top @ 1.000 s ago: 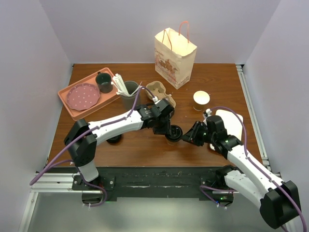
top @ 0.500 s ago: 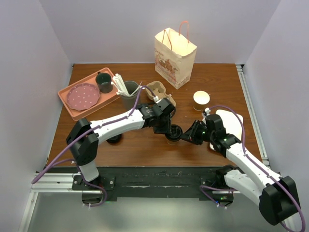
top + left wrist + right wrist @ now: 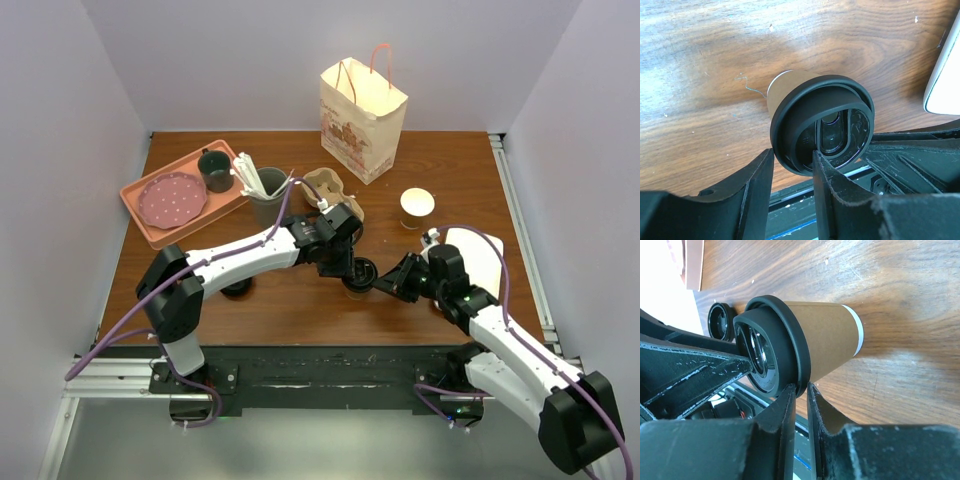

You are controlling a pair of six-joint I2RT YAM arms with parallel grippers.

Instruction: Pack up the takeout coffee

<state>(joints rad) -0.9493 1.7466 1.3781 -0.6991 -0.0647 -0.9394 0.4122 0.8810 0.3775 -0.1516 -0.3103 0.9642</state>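
1 brown cup [image 3: 827, 337] w/ black lid [image 3: 805, 115], mid-table [image 3: 300, 310] btwn 2 grippers. Left gripper [image 3: 791, 165] pinches lid rim; right gripper [image 3: 801, 390] narrow at rim, grip unclear. Behind: 1 open cup [image 3: 417, 203], 1 carrier [image 3: 326, 184], 1 bag [image 3: 362, 120]

Your view: paper bag [image 3: 362, 118] upright at back; tray [image 3: 143, 222] holds pink plate [image 3: 172, 198], dark mug [image 3: 215, 170]; tumbler [image 3: 268, 200] beside, possibly straws [image 3: 246, 173] inside.
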